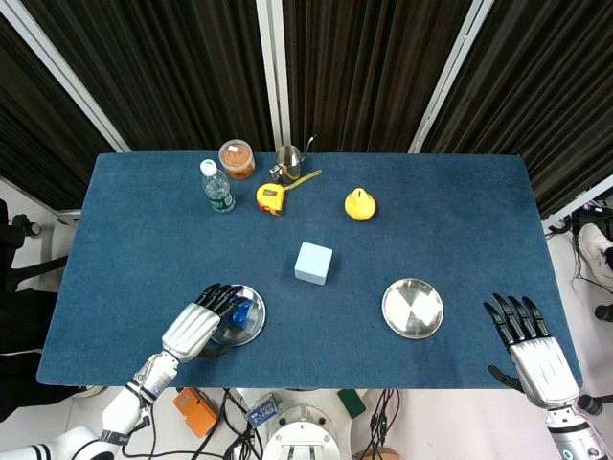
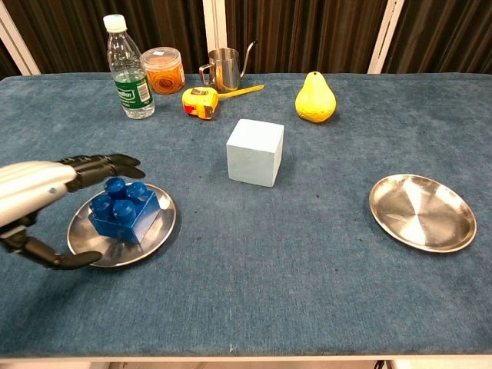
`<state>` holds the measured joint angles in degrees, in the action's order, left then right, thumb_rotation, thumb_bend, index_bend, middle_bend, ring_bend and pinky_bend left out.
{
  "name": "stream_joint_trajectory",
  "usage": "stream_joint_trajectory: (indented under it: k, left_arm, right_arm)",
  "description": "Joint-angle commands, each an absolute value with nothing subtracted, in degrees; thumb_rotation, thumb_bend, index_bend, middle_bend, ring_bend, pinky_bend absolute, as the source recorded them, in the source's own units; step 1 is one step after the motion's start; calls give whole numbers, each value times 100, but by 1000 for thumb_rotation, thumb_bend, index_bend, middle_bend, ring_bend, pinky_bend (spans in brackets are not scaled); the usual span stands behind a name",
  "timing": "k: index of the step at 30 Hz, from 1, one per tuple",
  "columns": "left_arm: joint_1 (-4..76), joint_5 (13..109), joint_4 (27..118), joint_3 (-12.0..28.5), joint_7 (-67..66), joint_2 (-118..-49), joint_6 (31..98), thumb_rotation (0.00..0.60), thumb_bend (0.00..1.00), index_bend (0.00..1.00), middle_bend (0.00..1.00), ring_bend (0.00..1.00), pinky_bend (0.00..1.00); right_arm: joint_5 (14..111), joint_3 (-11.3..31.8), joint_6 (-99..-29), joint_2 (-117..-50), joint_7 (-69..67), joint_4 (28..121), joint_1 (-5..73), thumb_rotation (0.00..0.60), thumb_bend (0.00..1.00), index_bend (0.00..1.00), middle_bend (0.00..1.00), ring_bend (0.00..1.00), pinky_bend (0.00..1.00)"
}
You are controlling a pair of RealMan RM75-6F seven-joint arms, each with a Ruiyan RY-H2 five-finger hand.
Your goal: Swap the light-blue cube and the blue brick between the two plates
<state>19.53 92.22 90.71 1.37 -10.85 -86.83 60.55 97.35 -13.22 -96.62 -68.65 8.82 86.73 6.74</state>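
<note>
Midway, blue brick (image 2: 123, 210) sitting on left plate (image 2: 157, 233), light-blue cube (image 2: 255, 151) parked on cloth between plates, right plate (image 2: 421, 212) bare. Left hand (image 2: 38, 188) spread wide over brick, holding nothing. Right hand (image 1: 539, 356) splayed off table edge. Best approach, likely: lower squarely, clamp brick's flat sides below studs, lift straight without dragging plate.

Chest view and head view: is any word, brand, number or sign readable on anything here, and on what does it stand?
Nothing can be read in either view.
water bottle: green label with white print, too small and blurred to read.
tape measure: a dark patch on its yellow case, no legible text.
orange-lidded jar: no lettering visible.
light-blue cube, blue brick, both plates: no markings visible.
</note>
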Motion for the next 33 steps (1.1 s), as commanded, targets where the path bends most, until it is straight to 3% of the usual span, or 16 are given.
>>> stream_joint_trajectory:
  k: [1, 6, 15, 19, 24, 33]
  left_arm:
    - [2103, 8819, 9012, 301, -1425, -8815, 5835, 600, 215, 101, 6, 0, 43]
    - [2171, 8312, 9059, 372, -1503, -8793, 5671, 600, 235, 129, 53, 44, 79]
    - [2307, 8308, 8851, 446, -1345, -9130, 5958, 600, 326, 502, 450, 356, 229]
    - [2329, 8602, 8793, 475, -1198, -9270, 6347, 600, 360, 548, 501, 374, 241]
    - [2459, 8918, 9094, 486, -1016, -9455, 6584, 600, 321, 553, 507, 374, 241]
    - [3132, 8555, 8847, 653, -1747, -10566, 5755, 600, 313, 553, 501, 364, 241]
  right_arm:
    - [9809, -1255, -9666, -6808, 820, 8666, 603, 600, 196, 0, 0, 0, 0]
    - [9810, -1136, -9582, -6763, 788, 8683, 541, 600, 196, 0, 0, 0, 0]
    - [9851, -987, -9451, -6693, 718, 8713, 450, 600, 197, 0, 0, 0, 0]
    - [9879, -946, -9384, -6666, 721, 8728, 422, 600, 196, 0, 0, 0, 0]
    - [9920, -879, -9382, -6632, 694, 8754, 366, 600, 196, 0, 0, 0, 0]
    - [9877, -771, -9212, -6549, 585, 8811, 343, 600, 196, 0, 0, 0, 0]
